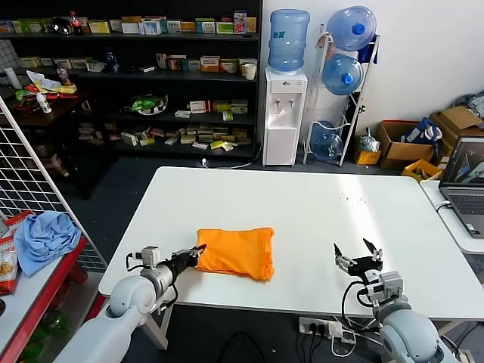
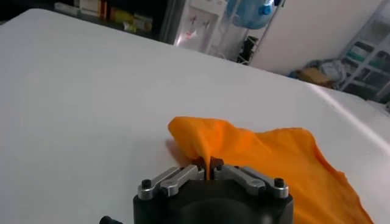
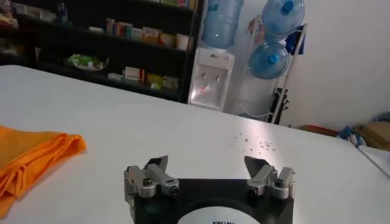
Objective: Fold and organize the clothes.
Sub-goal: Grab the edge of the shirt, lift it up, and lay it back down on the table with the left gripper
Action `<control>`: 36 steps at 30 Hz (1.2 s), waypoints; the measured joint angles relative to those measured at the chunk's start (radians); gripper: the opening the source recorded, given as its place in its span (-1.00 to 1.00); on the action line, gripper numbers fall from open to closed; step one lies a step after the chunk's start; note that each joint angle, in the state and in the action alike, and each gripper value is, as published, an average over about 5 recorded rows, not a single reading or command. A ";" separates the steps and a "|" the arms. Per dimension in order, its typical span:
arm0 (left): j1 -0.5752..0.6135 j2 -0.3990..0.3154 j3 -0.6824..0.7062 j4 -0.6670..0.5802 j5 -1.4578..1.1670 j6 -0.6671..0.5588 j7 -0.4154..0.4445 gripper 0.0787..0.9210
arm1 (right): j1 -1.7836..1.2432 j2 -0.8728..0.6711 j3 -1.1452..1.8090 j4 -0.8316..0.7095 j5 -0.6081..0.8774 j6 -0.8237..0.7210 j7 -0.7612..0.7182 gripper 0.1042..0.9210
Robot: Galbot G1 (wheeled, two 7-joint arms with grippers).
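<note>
Jaws of the left gripper (image 1: pixel 193 257) are pinched together on the T-shirt's (image 1: pixel 236 252) edge at its 9 o'clock side; the left wrist view shows a raised ridge of orange cloth caught between the two fingers (image 2: pixel 201 163), lifted slightly off the surface. Jaws of the right gripper (image 1: pixel 358 254) stand wide apart with nothing between them, hovering just above the tabletop at about 3 o'clock from the shirt and well apart from it.

The white table (image 1: pixel 302 204) fills the middle of the head view. On it, toward the near edge and a little to the 9 o'clock side of centre, lies the orange T-shirt, folded into a compact, roughly rectangular bundle with no lettering showing. At the table's 3 o'clock edge an open laptop (image 1: pixel 463 181) sits on a neighbouring surface. At 9 o'clock, on a red-edged side stand, lies a crumpled light blue cloth (image 1: pixel 44 236).
</note>
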 measured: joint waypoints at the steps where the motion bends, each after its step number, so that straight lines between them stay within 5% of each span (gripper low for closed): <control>1: 0.003 0.010 -0.007 -0.003 0.003 0.002 -0.005 -0.88 | 0.003 -0.001 -0.002 0.001 0.000 -0.001 0.002 0.76; 22: -0.013 0.304 -0.154 0.088 0.245 -0.047 -0.082 -0.88 | 0.071 0.002 -0.058 -0.012 0.011 -0.004 0.007 0.76; 36: -0.050 0.429 -0.158 0.180 0.467 -0.144 -0.111 -0.88 | 0.090 0.016 -0.068 -0.024 0.012 0.000 0.004 0.76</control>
